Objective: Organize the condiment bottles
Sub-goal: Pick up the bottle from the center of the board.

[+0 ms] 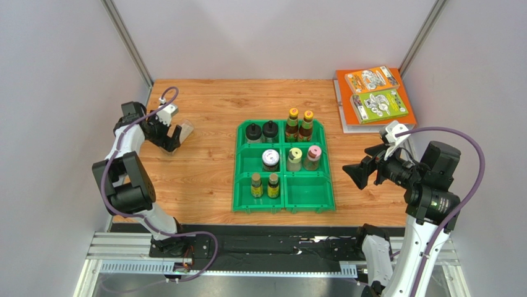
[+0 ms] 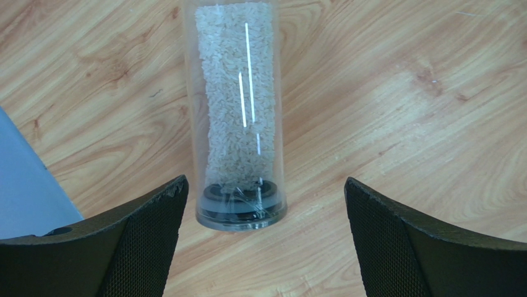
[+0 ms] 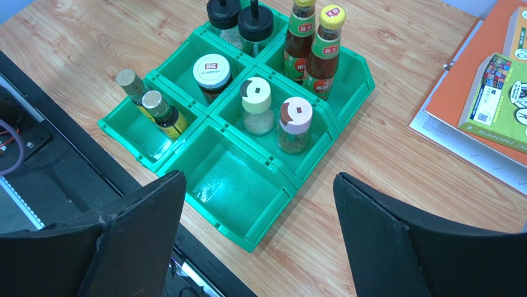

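On the desk (image 1: 204, 179): a wood-grain top with two arms bolted at its near edge, mid-job sorting the condiment bottles (image 1: 270, 159).
Green bin (image 1: 284, 209): six compartments at mid-desk. Five hold bottles and the near-right one has none.
Books (image 1: 377, 93): orange and green, stacked at the far right corner, well apart from the work.
Left tool (image 1: 169, 137): spread wide and gripping nothing, low over the desk's left side. Its fingers flank the capped end of a lying bottle, and neither touches it.
Right tool (image 1: 357, 174): also spread and holding nothing, hovering just to the right of the bin.
Sorted stock: all upright. Two black-capped jars (image 3: 222, 15) stand far left and two amber sauce bottles (image 3: 321, 52) far right. A white-lidded jar (image 3: 212, 74) is mid left, with a pale-green shaker (image 3: 256, 105) and a pink shaker (image 3: 295, 124) mid right. Two small bottles (image 3: 164, 114) are near left.
Clear bottle (image 2: 238, 111): on its side on bare wood, packed with pale grains, its black cap toward the left tool. It lies outside the bin and well apart from it.
Risk: the bottle is round and smooth, so a finger landing first on one side would likely roll it away. A pinch at the cap end alone may let the long, loaded body sag or slip. Set down crooked, it could topple onto its neighbours in the bin.
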